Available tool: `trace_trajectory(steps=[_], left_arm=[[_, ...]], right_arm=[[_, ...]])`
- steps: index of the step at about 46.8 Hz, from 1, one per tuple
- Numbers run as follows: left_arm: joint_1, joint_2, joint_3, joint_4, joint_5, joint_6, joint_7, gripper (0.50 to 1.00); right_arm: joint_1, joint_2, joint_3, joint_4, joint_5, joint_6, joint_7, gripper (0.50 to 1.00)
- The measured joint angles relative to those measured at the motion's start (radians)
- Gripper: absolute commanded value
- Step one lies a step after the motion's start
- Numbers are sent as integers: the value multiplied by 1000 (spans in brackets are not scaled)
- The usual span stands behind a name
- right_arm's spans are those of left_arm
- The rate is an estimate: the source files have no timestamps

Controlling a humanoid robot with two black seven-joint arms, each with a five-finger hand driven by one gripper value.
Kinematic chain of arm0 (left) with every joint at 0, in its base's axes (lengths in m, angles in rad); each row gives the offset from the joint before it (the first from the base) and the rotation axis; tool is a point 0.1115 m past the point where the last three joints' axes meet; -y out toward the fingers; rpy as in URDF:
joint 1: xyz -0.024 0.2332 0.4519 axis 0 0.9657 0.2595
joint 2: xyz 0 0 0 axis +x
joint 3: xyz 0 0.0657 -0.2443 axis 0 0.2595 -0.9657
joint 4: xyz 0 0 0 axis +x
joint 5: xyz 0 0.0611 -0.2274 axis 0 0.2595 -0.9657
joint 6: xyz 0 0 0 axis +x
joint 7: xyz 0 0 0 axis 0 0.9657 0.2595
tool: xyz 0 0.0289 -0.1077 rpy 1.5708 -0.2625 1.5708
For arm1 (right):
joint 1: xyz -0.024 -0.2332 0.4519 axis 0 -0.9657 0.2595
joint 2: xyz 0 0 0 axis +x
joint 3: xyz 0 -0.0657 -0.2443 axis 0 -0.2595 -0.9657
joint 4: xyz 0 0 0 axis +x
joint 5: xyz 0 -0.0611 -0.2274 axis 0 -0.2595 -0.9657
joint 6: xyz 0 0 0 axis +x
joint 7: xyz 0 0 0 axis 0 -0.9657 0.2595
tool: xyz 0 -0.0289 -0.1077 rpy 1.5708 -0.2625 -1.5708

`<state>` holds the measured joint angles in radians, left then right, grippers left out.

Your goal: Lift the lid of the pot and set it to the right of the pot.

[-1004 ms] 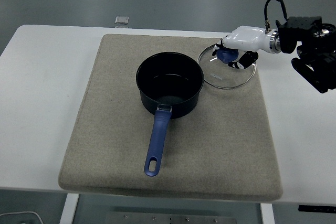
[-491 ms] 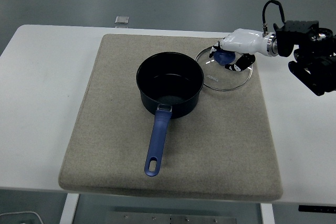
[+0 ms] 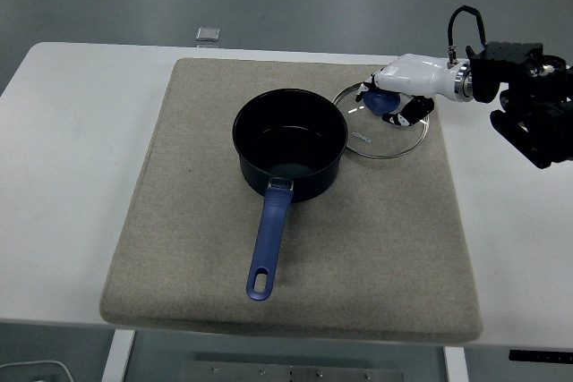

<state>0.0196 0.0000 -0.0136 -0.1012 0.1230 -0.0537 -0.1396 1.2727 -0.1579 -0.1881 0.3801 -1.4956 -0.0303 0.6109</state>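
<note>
A dark blue pot with a long blue handle stands open on the grey mat. The glass lid with a blue knob is just right of the pot, over the mat's far right part. My right hand, white with black fingertips, is shut on the lid's knob. I cannot tell whether the lid rests on the mat or hangs just above it. The left arm is out of view.
The mat covers most of the white table. A small grey square object lies at the table's far edge. My right forearm hangs over the table's right side.
The right hand with the lid has drifted slightly left and toward me, bringing the lid's rim closer to the pot. The pot has not moved.
</note>
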Motion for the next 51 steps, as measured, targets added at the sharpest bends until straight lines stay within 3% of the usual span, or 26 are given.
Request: trace_trajectory(steps=[18, 19, 20, 21, 22, 51], left_arm=[[0, 0, 0, 0, 0, 0, 0, 1000], [0, 0, 0, 0, 0, 0, 0, 1000], [0, 0, 0, 0, 0, 0, 0, 1000], [0, 0, 0, 0, 0, 0, 0, 1000], [0, 0, 0, 0, 0, 0, 0, 1000], [0, 0, 0, 0, 0, 0, 0, 1000]], right_arm=[[-5, 0, 2, -1, 1, -1, 0, 500], [-5, 0, 3, -1, 4, 0, 0, 591], [-5, -1, 3, -1, 8, 2, 0, 750], [-5, -1, 3, -1, 15, 6, 0, 869], [-5, -1, 3, 0, 23, 10, 0, 903], [6, -5, -45, 11, 72, 29, 0, 903]])
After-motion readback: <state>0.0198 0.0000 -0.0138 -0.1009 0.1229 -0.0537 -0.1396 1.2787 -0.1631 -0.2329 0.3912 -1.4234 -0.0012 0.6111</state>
